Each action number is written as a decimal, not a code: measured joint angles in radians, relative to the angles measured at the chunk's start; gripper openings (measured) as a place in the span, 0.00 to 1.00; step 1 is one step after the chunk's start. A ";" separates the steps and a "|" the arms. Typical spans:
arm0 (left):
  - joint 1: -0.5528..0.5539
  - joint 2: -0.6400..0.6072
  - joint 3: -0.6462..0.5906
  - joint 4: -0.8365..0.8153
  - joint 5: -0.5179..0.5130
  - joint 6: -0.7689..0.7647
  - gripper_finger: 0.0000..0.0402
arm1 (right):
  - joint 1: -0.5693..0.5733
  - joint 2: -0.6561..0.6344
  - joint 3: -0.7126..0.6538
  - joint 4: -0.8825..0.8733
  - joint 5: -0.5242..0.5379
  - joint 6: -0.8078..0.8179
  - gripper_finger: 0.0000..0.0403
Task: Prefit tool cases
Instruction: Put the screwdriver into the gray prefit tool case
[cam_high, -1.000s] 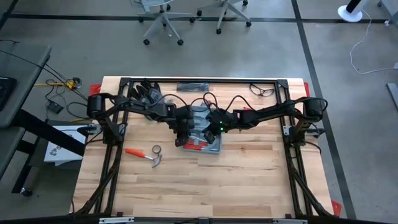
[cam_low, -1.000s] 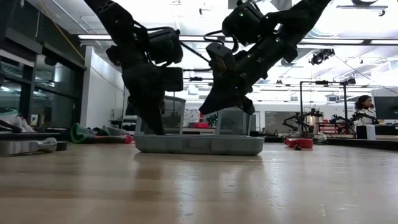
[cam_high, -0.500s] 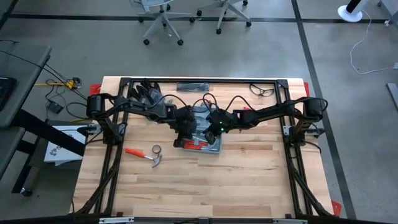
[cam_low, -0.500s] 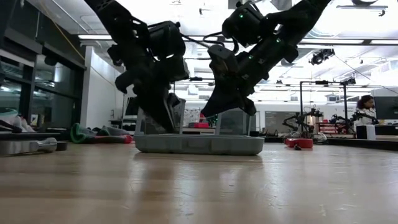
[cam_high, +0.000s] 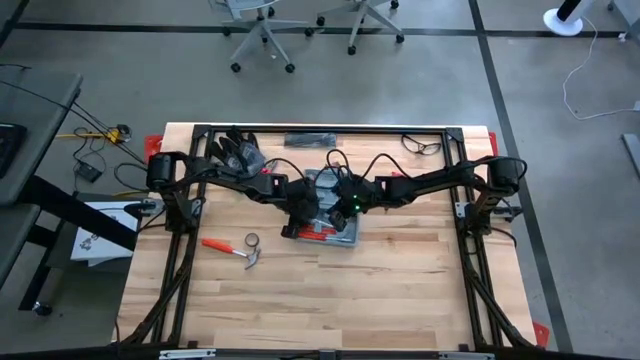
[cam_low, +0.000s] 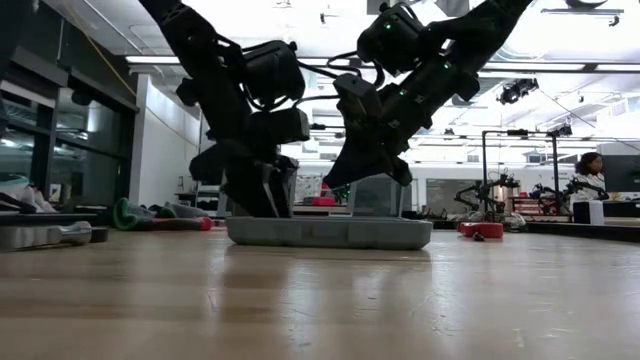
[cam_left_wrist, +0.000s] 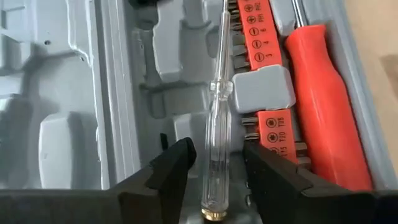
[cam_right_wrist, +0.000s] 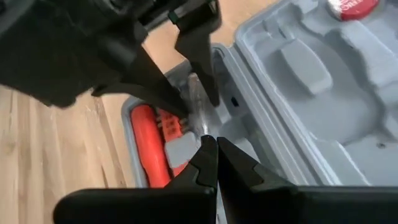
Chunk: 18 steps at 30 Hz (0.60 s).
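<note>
Clear plastic gives the slim screwdriver (cam_left_wrist: 217, 137) its see-through handle; it lies in the open tool case (cam_high: 325, 210), which sits on the wooden table (cam_high: 400, 290) a little toward 12 o'clock of centre. The left gripper (cam_left_wrist: 217, 165) straddles that handle with its fingers (cam_left_wrist: 171, 171) parted and a gap on each side, so nothing is clamped. The right gripper (cam_right_wrist: 211, 155), fingers pressed together and empty, points its tip at the same tool beside the orange bit holder (cam_left_wrist: 261, 31).

To seat it well, the handle and shaft should line up with their moulded groove before any downward press, and the press should fall on the thick handle, not the thin shaft. It looks nearly seated, though the bottom of the recess is hidden. The orange-handled screwdriver (cam_left_wrist: 320, 106), at 3 o'clock in the left wrist view, already lies in place.
</note>
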 joint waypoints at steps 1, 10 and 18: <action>-0.001 0.008 0.000 0.000 -0.007 -0.001 0.38 | 0.000 0.000 0.000 0.000 0.000 0.001 0.00; -0.017 0.014 -0.002 -0.009 -0.031 -0.084 0.07 | 0.000 0.000 0.000 0.000 0.010 0.007 0.00; -0.012 -0.028 0.000 -0.034 -0.009 -0.180 0.00 | 0.000 0.000 0.000 0.000 0.018 0.008 0.00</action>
